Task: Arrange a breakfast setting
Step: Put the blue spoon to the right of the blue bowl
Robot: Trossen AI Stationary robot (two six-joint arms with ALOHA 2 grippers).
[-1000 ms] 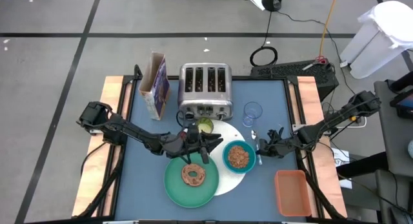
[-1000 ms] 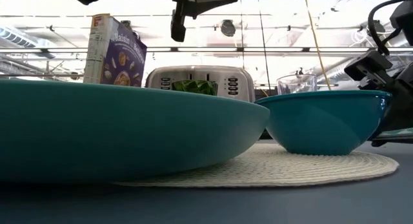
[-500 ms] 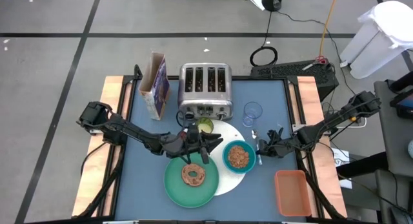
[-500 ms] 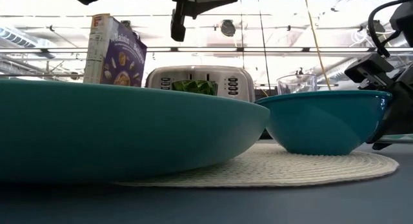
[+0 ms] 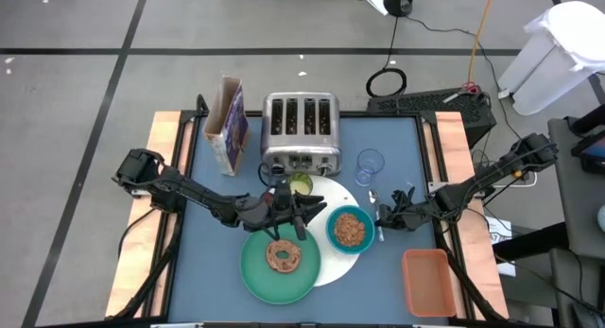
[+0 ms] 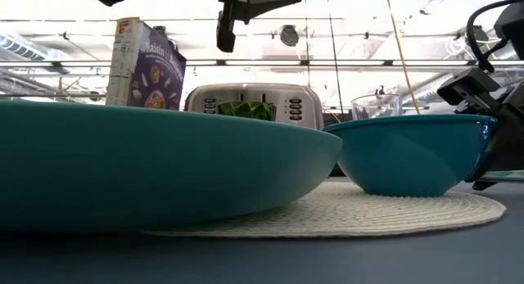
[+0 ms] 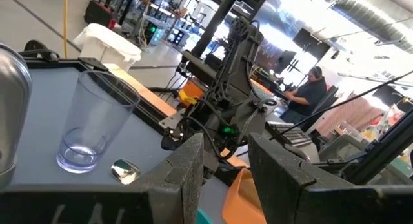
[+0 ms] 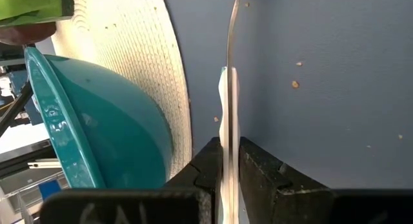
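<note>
- Spoon (image 8: 229, 88) pinched on edge in right pincer (image 8: 230, 161), low over blue desk (image 5: 397, 148), just beside teal bowl (image 5: 350, 230) at rim of white woven disc (image 8: 164, 95).
- Best lowered flat, parallel to disc edge, then released; jaws barely parted, so grip looks thin.
- Left pincer (image 7: 226, 179) above green plate (image 5: 248, 271) with pastry (image 5: 283, 256), jaws narrow, nothing seen between.
- Clear glass (image 5: 370, 164) near; open desk toward orange tray (image 5: 427, 282).
</note>
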